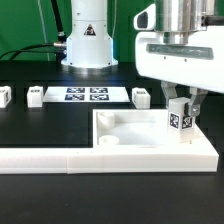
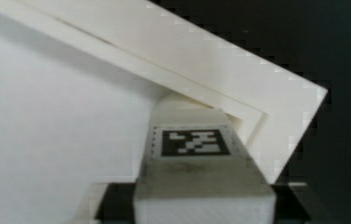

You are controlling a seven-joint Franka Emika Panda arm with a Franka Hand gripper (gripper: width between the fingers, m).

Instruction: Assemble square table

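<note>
Fingers (image 1: 180,108) clamped on a tagged leg (image 1: 178,124), held upright over one corner of the tabletop (image 1: 125,143); can't tell if it's seated. Tabletop sits against the L-shaped barrier (image 1: 60,158) near the table's (image 1: 40,125) front edge. Marker board (image 1: 85,95) lies behind it.

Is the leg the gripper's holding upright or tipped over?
Upright. The leg hangs vertical in the gripper, tag facing the camera, at the tabletop's corner on the exterior view's right.
</note>
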